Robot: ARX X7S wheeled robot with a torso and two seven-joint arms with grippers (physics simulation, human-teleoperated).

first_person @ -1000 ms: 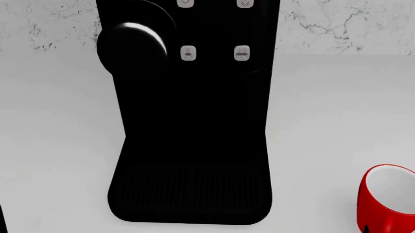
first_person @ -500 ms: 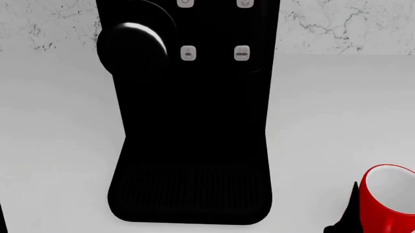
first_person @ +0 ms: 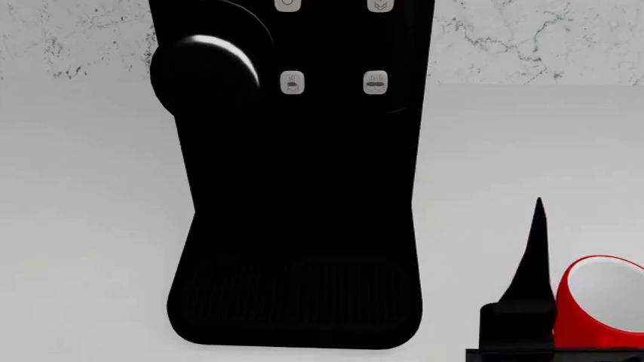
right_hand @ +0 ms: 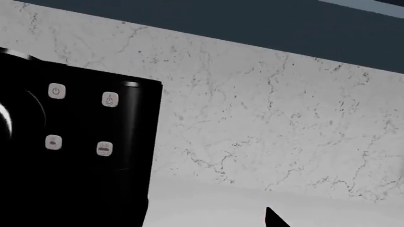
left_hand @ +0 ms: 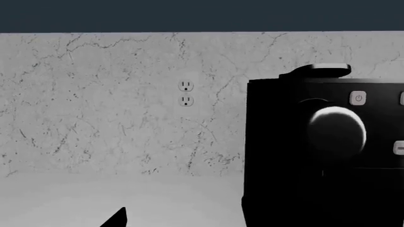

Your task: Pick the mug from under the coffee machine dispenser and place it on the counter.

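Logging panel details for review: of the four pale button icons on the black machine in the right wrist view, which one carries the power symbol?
The upper button nearest the rounded knob on the tall glossy black coffee machine; the other three show different icons.

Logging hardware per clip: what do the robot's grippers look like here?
Little shows. In the head view the right gripper is plain matte black: a slim finger tapering to a point above a blocky square base, beside the mug. The left gripper shows only a black tip. No cables or markings visible.

Mug (first_person: 602, 302) cut by frame edge, partly behind right fingers (first_person: 533, 256).
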